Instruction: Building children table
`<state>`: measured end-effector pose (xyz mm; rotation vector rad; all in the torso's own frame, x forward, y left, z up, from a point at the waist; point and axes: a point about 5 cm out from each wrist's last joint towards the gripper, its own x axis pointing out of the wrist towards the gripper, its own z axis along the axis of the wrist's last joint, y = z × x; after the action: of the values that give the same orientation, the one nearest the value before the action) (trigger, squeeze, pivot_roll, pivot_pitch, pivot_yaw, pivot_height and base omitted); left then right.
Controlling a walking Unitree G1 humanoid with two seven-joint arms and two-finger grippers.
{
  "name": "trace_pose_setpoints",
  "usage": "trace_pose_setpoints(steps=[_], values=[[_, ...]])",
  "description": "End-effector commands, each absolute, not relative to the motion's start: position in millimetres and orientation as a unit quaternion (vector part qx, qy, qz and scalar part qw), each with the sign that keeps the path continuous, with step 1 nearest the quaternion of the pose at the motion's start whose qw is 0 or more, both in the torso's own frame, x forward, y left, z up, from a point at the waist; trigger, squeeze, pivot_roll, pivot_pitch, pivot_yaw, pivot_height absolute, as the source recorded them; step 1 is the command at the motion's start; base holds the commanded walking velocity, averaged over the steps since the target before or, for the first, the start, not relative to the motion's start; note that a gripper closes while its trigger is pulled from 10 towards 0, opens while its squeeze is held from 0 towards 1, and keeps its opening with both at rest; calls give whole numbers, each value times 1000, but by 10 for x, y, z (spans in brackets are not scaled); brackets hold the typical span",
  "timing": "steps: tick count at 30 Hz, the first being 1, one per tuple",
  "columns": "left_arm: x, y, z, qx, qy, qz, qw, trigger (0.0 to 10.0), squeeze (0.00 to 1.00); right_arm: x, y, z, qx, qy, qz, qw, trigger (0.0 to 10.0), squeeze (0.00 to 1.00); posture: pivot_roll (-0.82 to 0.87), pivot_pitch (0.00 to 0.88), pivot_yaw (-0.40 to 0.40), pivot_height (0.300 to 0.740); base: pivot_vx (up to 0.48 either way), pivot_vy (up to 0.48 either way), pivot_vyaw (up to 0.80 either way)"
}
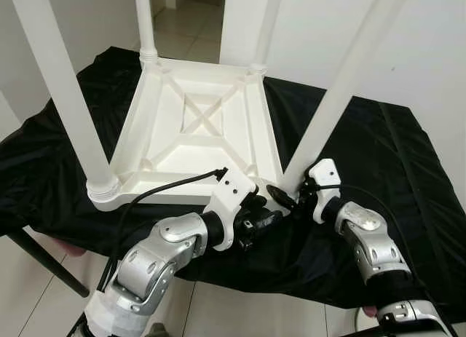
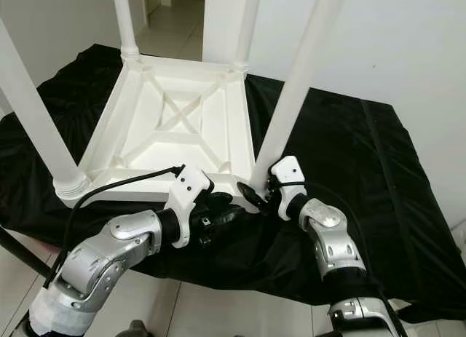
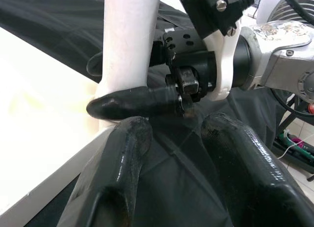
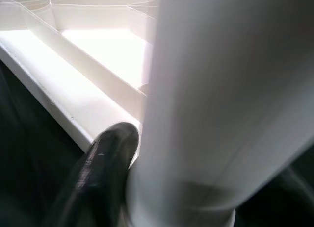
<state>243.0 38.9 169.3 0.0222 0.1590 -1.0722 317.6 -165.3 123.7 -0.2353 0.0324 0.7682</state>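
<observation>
Tabletop point(image 1: 196, 126) flipped upside down on black cloth point(image 1: 378, 148), so legs go in from above. Right gripper point(image 1: 287, 199) pinching near-right leg point(image 1: 331, 104) at its base, probably seating it. Left gripper point(image 3: 176, 153) spread, just beside, empty.

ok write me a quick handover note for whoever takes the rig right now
Right gripper: fingers shut around the base of the near-right white plastic leg.
Left gripper: open, beside that leg's base, holding nothing.
White plastic children's table top lies upside down on the black cloth.
Done: all four legs stand in their corners.
Left: the near-right leg leans outward; probably still needs seating, then flip the table upright.
</observation>
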Motion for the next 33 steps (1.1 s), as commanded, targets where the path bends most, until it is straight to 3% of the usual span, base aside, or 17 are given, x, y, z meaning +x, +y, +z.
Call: trace_pose_setpoints(steps=[1,16,22,24,27,29,30,31,33], values=[[2427,381,1675,10,85,-515,853,10000,0,3147,-1667,1102,-119,52,386,913,0,0,133,18,-89,740,0,0,0],[2387,359,1640,14,92,-523,847,10000,0,3102,-1658,1076,-42,35,358,932,0,0,126,9,-93,740,0,0,0],[2379,353,1630,12,93,-523,847,10000,0,3075,-1576,1082,-27,20,280,959,0,0,127,9,-100,740,0,0,0],[2363,351,1620,11,95,-524,846,10000,0,3037,-1545,1067,-1,32,166,986,0,0,126,4,-102,740,0,0,0],[2360,352,1618,11,95,-525,846,10000,0,3027,-1544,1063,1,35,148,988,0,0,126,4,-102,740,0,0,0],[2361,347,1617,11,95,-526,845,10000,0,2988,-1578,1029,-10,49,58,997,0,0,122,3,-101,740,0,0,0],[2361,347,1617,11,95,-526,845,10000,0,2988,-1578,1029,-10,49,58,997,0,0,122,3,-101,740,0,0,0],[2357,339,1615,12,96,-529,843,10000,0,2944,-1611,1000,-13,66,-27,997,0,0,123,3,-100,740,0,0,0],[2354,338,1614,12,97,-530,842,10000,0,2921,-1588,1007,-9,66,-50,997,0,0,124,3,-99,740,0,0,0]])
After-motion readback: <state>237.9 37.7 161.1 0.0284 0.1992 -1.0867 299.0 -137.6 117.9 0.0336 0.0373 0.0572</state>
